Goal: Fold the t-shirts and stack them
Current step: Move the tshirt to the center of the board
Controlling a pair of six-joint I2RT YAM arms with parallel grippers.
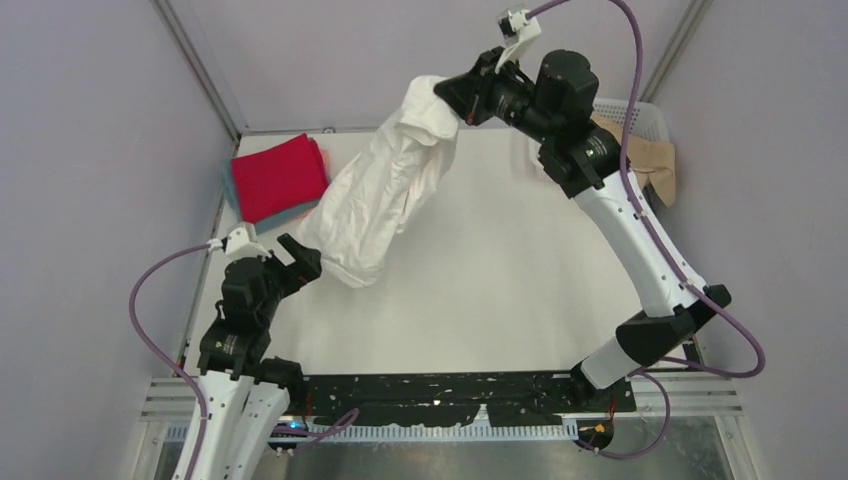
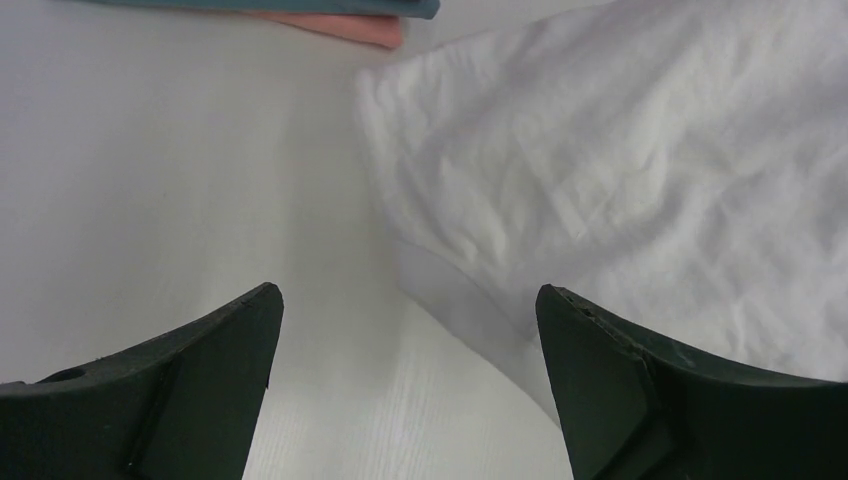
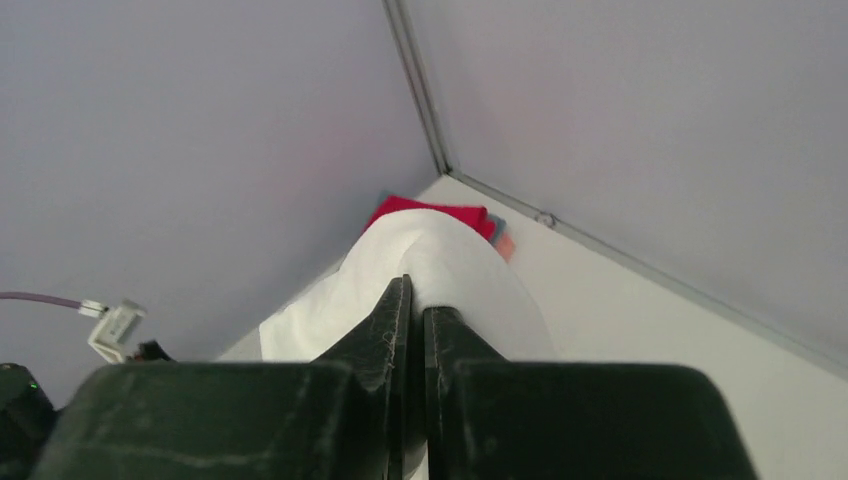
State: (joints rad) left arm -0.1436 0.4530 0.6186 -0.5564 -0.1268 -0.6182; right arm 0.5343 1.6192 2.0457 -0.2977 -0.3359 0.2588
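Note:
A white t-shirt (image 1: 375, 195) hangs from my right gripper (image 1: 452, 98), which is shut on its top end, high above the table's back. In the right wrist view the shut fingers (image 3: 395, 320) pinch the white cloth (image 3: 455, 265). The shirt's lower end drapes onto the table near my left gripper (image 1: 303, 256), which is open and empty just left of the cloth's bottom edge (image 2: 620, 190). A folded stack with a red t-shirt (image 1: 278, 175) on top of teal-blue (image 1: 296, 212) and pink (image 2: 345, 28) ones lies at the back left. A tan t-shirt (image 1: 655, 160) hangs over the basket at the back right.
A white lattice basket (image 1: 640, 115) stands at the back right behind my right arm. The white table (image 1: 500, 270) is walled by grey panels at left, back and right. A black strip (image 1: 450, 395) runs along the near edge.

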